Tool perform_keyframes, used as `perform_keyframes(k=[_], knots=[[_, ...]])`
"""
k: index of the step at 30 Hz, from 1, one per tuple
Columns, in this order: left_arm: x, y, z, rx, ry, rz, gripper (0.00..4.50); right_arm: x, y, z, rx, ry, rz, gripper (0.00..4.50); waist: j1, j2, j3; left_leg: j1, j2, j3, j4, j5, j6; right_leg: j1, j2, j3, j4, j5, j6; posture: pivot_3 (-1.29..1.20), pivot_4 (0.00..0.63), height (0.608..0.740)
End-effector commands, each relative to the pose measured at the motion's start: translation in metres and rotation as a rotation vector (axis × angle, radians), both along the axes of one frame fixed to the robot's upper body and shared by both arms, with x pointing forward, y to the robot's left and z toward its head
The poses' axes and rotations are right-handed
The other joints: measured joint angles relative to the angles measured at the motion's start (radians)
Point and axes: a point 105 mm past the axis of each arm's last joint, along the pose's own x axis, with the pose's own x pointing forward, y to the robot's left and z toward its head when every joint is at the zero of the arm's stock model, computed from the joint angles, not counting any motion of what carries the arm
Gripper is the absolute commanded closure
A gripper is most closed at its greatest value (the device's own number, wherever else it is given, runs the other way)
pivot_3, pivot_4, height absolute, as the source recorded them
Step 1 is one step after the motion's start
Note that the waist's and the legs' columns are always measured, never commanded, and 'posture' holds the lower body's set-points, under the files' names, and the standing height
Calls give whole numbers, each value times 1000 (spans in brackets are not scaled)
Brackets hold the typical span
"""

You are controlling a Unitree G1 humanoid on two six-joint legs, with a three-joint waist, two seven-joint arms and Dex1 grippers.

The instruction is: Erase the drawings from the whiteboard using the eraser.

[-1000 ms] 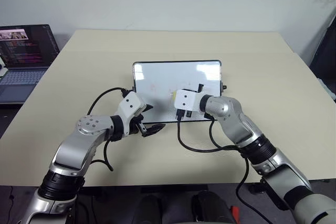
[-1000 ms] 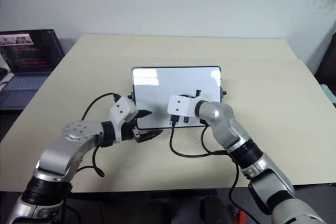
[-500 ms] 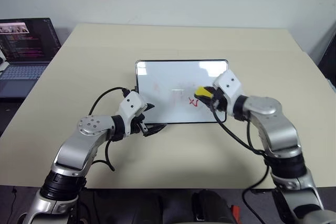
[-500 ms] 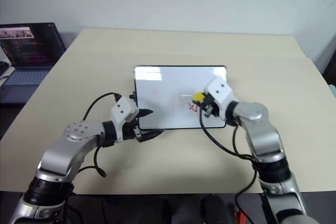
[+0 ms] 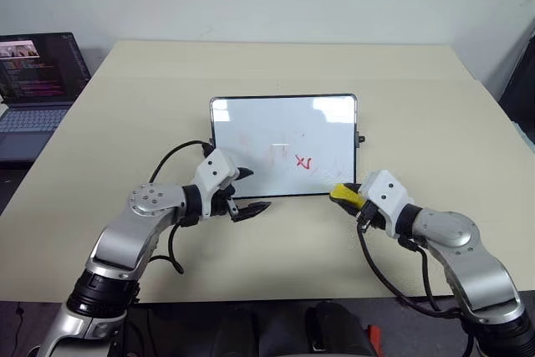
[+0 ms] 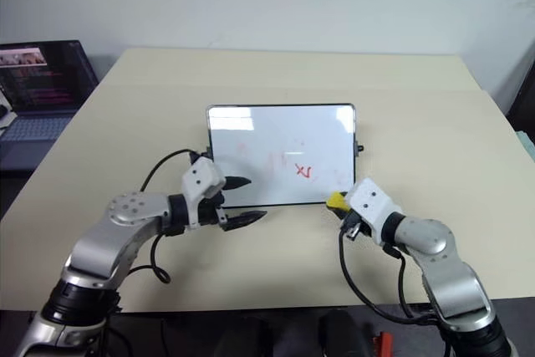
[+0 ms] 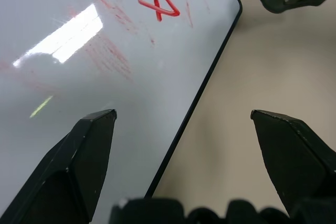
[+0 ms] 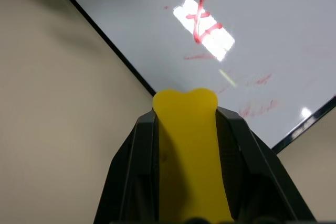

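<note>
The whiteboard point(image 5: 251, 123) stands propped up at the middle of the table. A small red cross-like drawing point(image 5: 303, 161) sits on its near right part, with faint red smears point(image 7: 113, 56) to its left. My right gripper point(image 5: 347, 196) is shut on the yellow eraser point(image 5: 342, 194). It hovers over the table just off the board's near right corner, and the eraser tip point(image 8: 185, 103) points toward the board's edge. My left gripper point(image 5: 255, 190) is open at the board's near edge, with one finger point(image 7: 86, 145) over the board and the other over the table.
An open laptop point(image 5: 38, 81) with a lit screen stands off the table's far left. Black cables loop from both wrists over the beige table point(image 5: 418, 106). Bare tabletop lies right of and behind the board.
My right gripper has drawn back with the eraser, from over the board's middle to the right and toward me, off the near right corner. This uncovers the red mark. The left gripper has stayed put.
</note>
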Motion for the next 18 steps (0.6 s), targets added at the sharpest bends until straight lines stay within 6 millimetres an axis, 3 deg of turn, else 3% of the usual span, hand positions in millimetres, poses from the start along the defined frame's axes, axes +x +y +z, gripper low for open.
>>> perform_keyframes(k=[1, 13, 15, 18], knots=[[3, -3, 8, -5, -37, -19, 0, 10, 8, 15, -31, -157, 7, 3356, -1, 0, 0, 0, 0, 0, 0, 0, 0, 0, 0, 0, 0, 0, 0, 0, 150, 740], [4, -3, 7, -4, -33, -10, 0, 59, 75, 37, -29, -319, 51, 3356, 0, 0, 0, 0, 0, 0, 1, 0, 0, 0, 0, 0, 1, 3, -5, 0, 150, 740], [4, -3, 7, -4, -33, -7, 0, 64, 77, 33, -42, -306, 46, 3356, 0, 0, 0, 0, 0, 0, 1, 0, 0, 0, 0, 0, 1, 3, -5, 0, 150, 740], [3, -2, 8, -6, -35, -2, 0, 69, 59, 14, -127, -244, 1, 3356, 9, 0, 0, -1, -1, 0, 1, 0, 0, 0, -1, 0, 0, 3, -5, 0, 150, 740]])
